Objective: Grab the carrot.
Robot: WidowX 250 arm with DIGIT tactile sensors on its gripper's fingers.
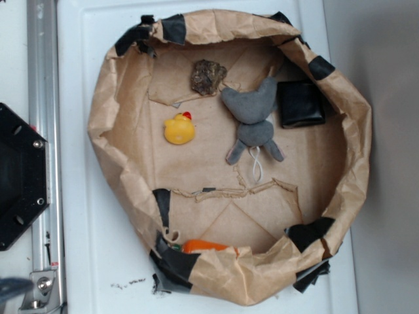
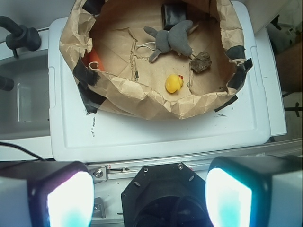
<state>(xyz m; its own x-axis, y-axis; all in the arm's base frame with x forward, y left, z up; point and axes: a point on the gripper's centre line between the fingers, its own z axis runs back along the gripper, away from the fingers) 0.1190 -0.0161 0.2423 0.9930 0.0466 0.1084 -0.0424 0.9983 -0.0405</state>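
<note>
Nothing is done yet: the gripper [image 2: 149, 196] hangs wide apart and empty, well away from the carrot [image 1: 206, 246] tucked against the paper bowl's [image 1: 105, 111] near wall.

One brown paper bowl [image 1: 111, 124] with black tape patches holds five small things. One orange carrot [image 1: 204, 246] lies partly hidden under the rim. One yellow duck [image 1: 179, 129] has a red top. One grey stuffed animal [image 1: 252, 118] has a white string. One brown rock [image 1: 208, 76]. One black square block [image 1: 300, 103]. One white table [image 1: 85, 261] carries the bowl. One claw [image 2: 149, 196] with two fingers [image 2: 70, 198] shows in the wrist view.
</note>
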